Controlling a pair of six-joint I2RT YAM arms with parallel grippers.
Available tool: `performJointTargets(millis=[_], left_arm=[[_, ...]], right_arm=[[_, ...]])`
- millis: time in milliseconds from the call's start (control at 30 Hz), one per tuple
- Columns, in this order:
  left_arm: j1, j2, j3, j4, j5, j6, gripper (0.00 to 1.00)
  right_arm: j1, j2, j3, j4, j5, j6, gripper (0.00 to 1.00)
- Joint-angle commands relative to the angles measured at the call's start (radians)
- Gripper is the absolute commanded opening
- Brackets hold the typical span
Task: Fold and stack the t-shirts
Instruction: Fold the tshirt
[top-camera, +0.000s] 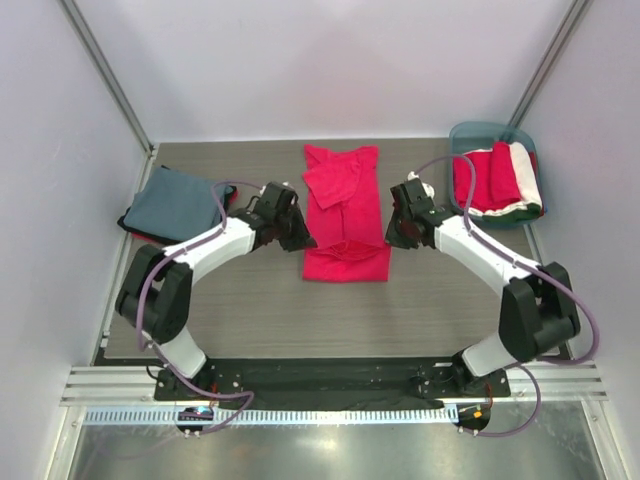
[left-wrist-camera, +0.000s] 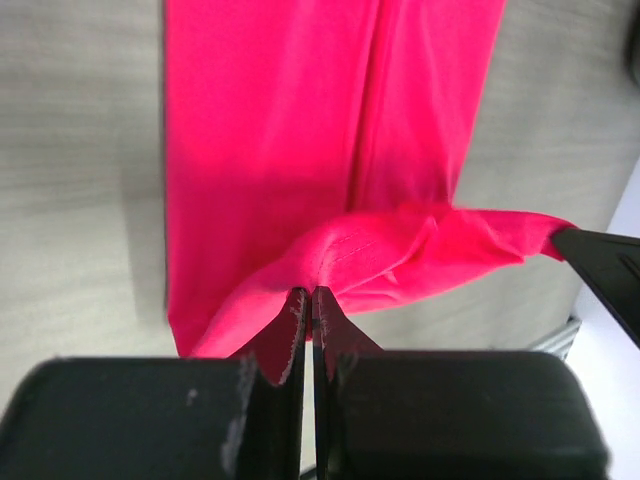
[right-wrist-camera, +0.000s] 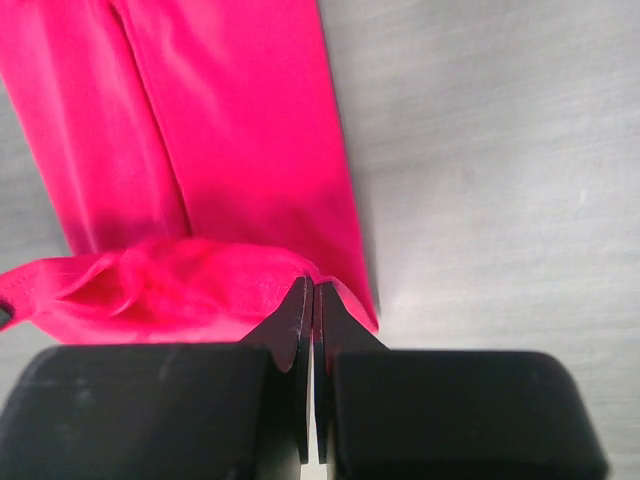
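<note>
**Two-point pinch on the near hem of the crimson-red soft cloth t-shirt, mid-fold.**
We see the shirt lying as a narrow lengthwise strip in the middle of the grey wood-grain tabletop. It sits between the slate blue-grey folded shirt at the left and the teal plastic tub at the right. The left gripper and right gripper are each clenched on a near hem corner, with the hem raised and bunched between them. We judge the cloth light, limp and slightly slippery. It sags wherever unsupported, so the corners, gripped through all layers, are the right holds.
</note>
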Motion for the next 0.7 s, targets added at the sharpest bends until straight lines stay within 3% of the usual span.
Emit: performJointTargets(millis=[0, 133, 667], left_arm=[[0.027, 0.062, 0.078, 0.013, -0.018, 0.034, 0.00], [0.038, 0.128, 0.160, 0.002, -0.084, 0.049, 0.00], [0.139, 0.329, 0.347, 0.019, 0.005, 0.037, 0.00]], right_arm=[[-0.037, 0.074, 0.113, 0.032, -0.014, -0.076, 0.01], [-0.056, 0.169, 0.210, 0.042, -0.066, -0.102, 0.01], [-0.106, 0.426, 0.489, 0.041, -0.123, -0.128, 0.02]])
